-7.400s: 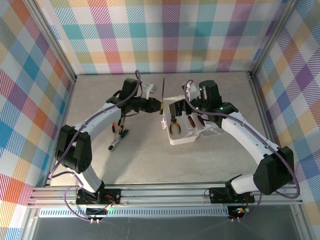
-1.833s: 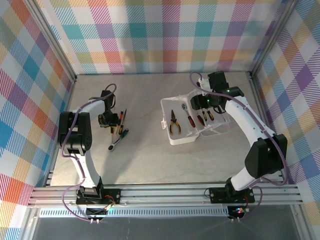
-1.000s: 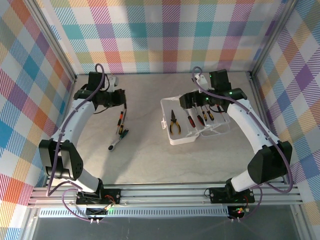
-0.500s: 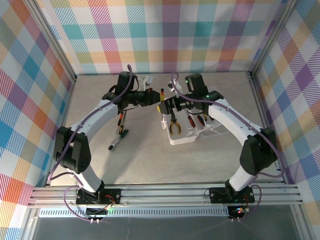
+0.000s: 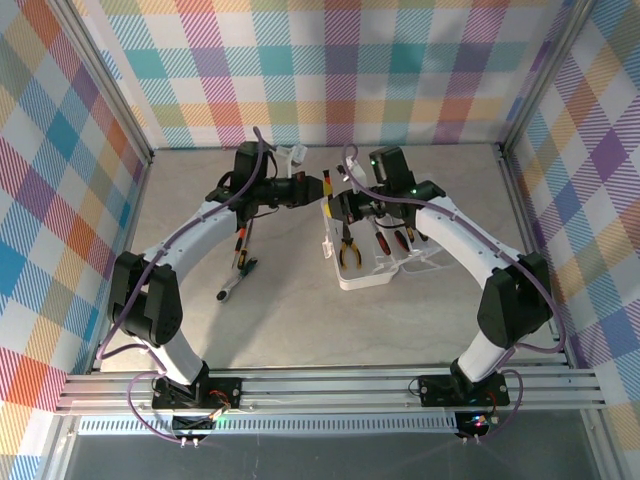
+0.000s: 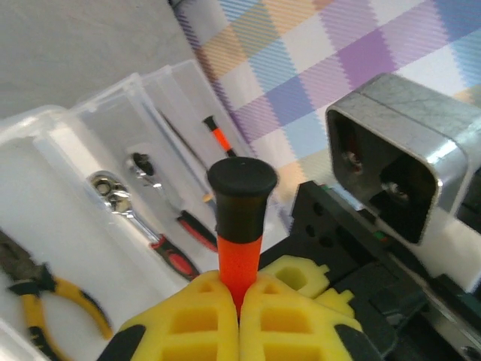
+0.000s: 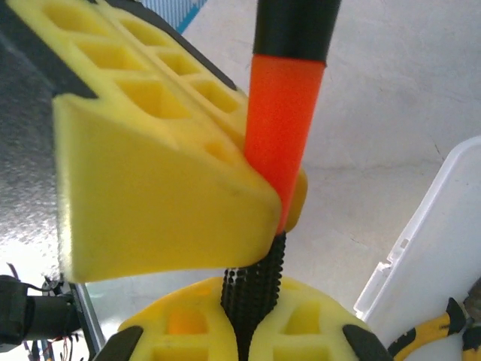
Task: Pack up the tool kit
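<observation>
On the grey table, the open case lies right of the middle, with pliers inside. Above its left edge both grippers meet on one screwdriver. The left gripper is clamped on the orange handle, and the right gripper on the black ribbed part.

Two grippers are sharing one tool: the left gripper and the right gripper are both pinching a single orange-handled screwdriver. One clear case is lying open. Inside it, one pair of yellow-handled pliers and one red-handled ratchet are lying alongside at least two slim red or orange drivers, whose exact number is proving hard to tell. Out on the table, three tools are lying loose: two loose screwdrivers and one green-handled ratchet.
</observation>
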`<state>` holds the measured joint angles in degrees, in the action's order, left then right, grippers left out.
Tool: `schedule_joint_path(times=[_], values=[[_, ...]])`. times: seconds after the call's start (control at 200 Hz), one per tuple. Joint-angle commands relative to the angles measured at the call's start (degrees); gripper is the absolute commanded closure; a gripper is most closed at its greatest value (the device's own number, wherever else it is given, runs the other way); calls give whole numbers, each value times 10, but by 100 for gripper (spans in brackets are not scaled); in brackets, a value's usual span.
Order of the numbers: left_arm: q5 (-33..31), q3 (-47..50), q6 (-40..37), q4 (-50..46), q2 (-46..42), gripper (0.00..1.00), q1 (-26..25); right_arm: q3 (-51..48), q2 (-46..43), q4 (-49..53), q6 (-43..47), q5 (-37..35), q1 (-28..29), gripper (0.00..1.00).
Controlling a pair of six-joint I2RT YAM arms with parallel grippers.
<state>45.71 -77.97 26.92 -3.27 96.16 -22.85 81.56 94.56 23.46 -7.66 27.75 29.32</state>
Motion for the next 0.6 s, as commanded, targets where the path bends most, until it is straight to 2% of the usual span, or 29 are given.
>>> schedule_joint_path(times=[0.0, 0.08, 0.085, 0.095, 0.1, 0.115, 0.2, 0.365, 0.465, 0.595], values=[[-109, -40, -109, -180, -13, 76, 8, 24, -26, 27, 35, -36, -16, 100], [-205, -52, -154, -256, -27, 38, 26, 24, -41, 65, 51, -64, -47, 100], [-210, -52, -156, -259, -28, 34, 28, 23, -41, 68, 52, -66, -50, 100], [-219, -52, -160, -265, -31, 11, 31, 23, -44, 73, 54, -71, -55, 100], [-224, -51, -163, -267, -33, 5, 32, 23, -45, 74, 55, -74, -57, 100], [-239, -50, -168, -277, -37, 0, 37, 24, -48, 85, 59, -81, -65, 100], [-313, -43, -192, -320, -57, 0, 67, 29, -62, 140, 84, -154, -103, 100], [-408, -23, -219, -374, -64, 0, 115, 36, -66, 220, 127, -307, -160, 100], [-414, 5, -221, -364, -58, 0, 127, 41, -46, 249, 162, -397, -179, 100], [-412, 22, -220, -357, -41, 0, 128, 55, -19, 271, 172, -410, -189, 100]])
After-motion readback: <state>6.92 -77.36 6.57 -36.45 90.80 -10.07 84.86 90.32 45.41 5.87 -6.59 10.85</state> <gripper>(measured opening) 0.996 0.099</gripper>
